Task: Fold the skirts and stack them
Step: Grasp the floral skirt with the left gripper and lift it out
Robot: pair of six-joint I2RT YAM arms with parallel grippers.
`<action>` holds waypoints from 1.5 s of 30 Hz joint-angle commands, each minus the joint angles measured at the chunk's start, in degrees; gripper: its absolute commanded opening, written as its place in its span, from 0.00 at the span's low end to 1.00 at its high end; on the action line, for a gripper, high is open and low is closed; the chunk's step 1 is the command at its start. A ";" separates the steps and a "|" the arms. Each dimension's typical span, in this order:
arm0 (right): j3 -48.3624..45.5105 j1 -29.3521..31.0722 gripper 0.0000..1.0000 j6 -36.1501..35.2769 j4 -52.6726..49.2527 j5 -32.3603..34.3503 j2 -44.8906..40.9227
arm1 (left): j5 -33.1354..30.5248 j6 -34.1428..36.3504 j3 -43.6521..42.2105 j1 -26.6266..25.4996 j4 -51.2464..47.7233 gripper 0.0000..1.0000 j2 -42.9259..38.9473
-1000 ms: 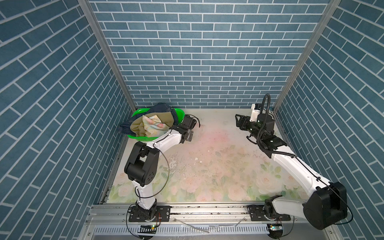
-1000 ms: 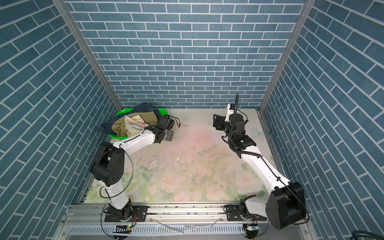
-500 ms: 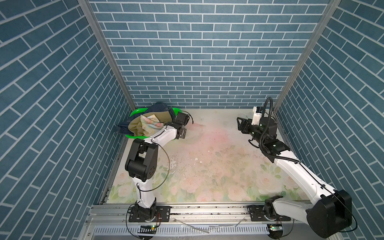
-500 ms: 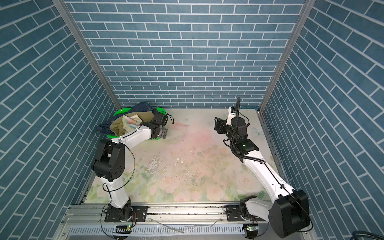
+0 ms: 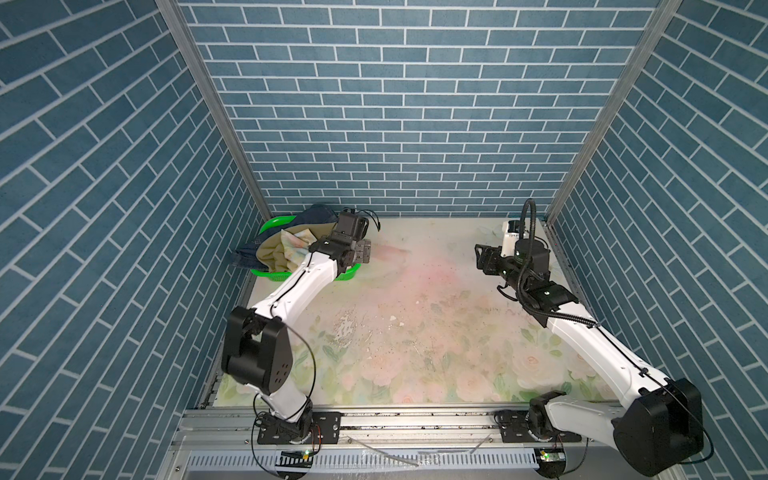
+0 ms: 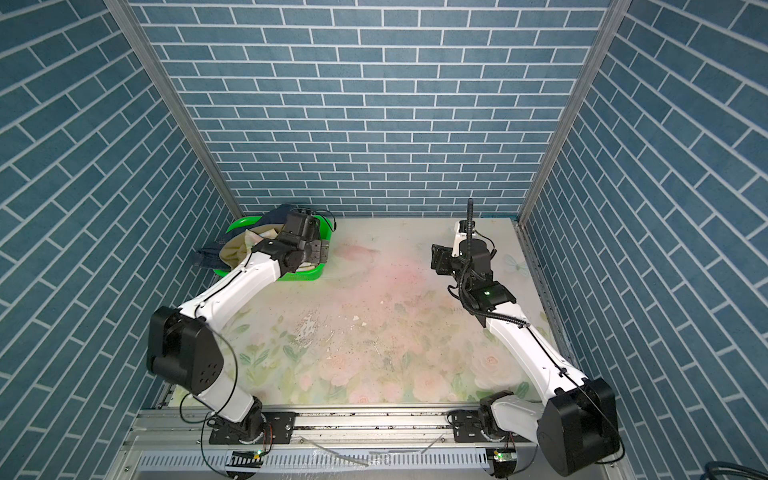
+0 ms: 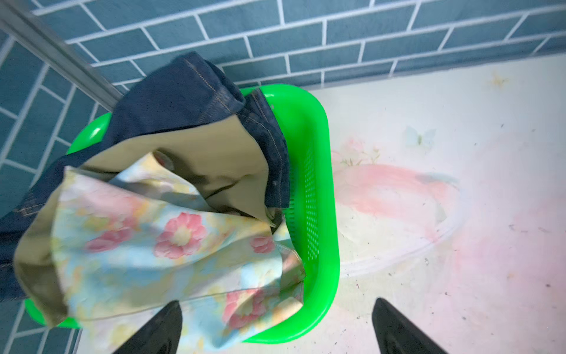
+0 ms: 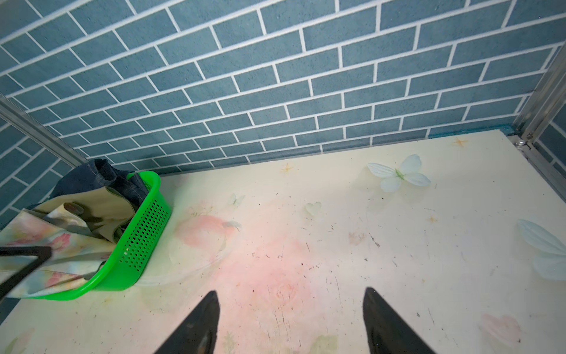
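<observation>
The three skirts lie bunched in a green basket (image 7: 321,184) at the back left corner. The floral skirt (image 7: 171,245) is on top, spilling over the rim. The khaki skirt (image 7: 214,153) is under it, and the denim skirt (image 7: 171,98) hangs over the far rim. My left gripper (image 7: 277,303) hovers open over the basket's end. One finger is above the floral cloth, the other above the table, and nothing is held. In both top views the left gripper (image 5: 361,255) (image 6: 320,253) sits at the basket's right end. My right gripper (image 8: 291,291) (image 5: 482,259) stands open and empty over the table at the right.
The floral-print table (image 5: 415,332) lies between the arms, with scuffs and white flecks near its middle. Blue brick walls close in the back and both sides. A metal rail (image 5: 415,419) with both arm bases runs along the front edge.
My left gripper has shifted closer over the basket's end and its elbow has swung toward the front. My right gripper has drifted slightly toward the front. Both stayed open.
</observation>
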 commanded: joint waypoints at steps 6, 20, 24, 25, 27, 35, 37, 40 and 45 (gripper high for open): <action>-4.99 0.06 0.71 -1.29 -0.22 -3.66 -2.39 | 3.54 -9.31 -7.90 14.17 -7.22 0.96 -6.46; -7.47 0.21 0.69 -1.50 -1.69 -3.70 -7.91 | 17.11 -14.82 -9.16 22.56 9.00 0.17 1.00; -7.81 0.15 0.69 -1.79 -3.68 -2.86 -10.09 | 16.41 -14.18 -7.67 22.47 9.37 0.00 -1.59; -8.02 0.16 0.70 -1.79 -3.99 -2.59 -10.79 | 16.05 -13.77 -7.50 22.38 9.16 0.00 -3.06; -8.45 0.15 0.69 -1.69 -4.54 -1.85 -11.94 | 15.77 -12.21 -6.50 21.85 8.23 0.00 -5.97; -8.22 0.06 0.69 1.30 -4.89 1.39 -13.53 | 19.57 -3.32 -2.37 13.36 10.67 0.00 -17.43; -7.68 0.05 0.69 1.93 -4.94 2.33 -13.69 | 19.77 -1.21 0.24 9.78 10.69 0.00 -18.82; -6.28 0.00 0.69 2.33 -5.45 3.08 -13.48 | 20.52 0.92 4.56 4.56 10.34 0.00 -19.34; -3.52 -0.29 0.70 3.13 -7.61 5.66 -13.20 | 23.57 -0.09 7.11 2.05 12.47 0.00 -18.90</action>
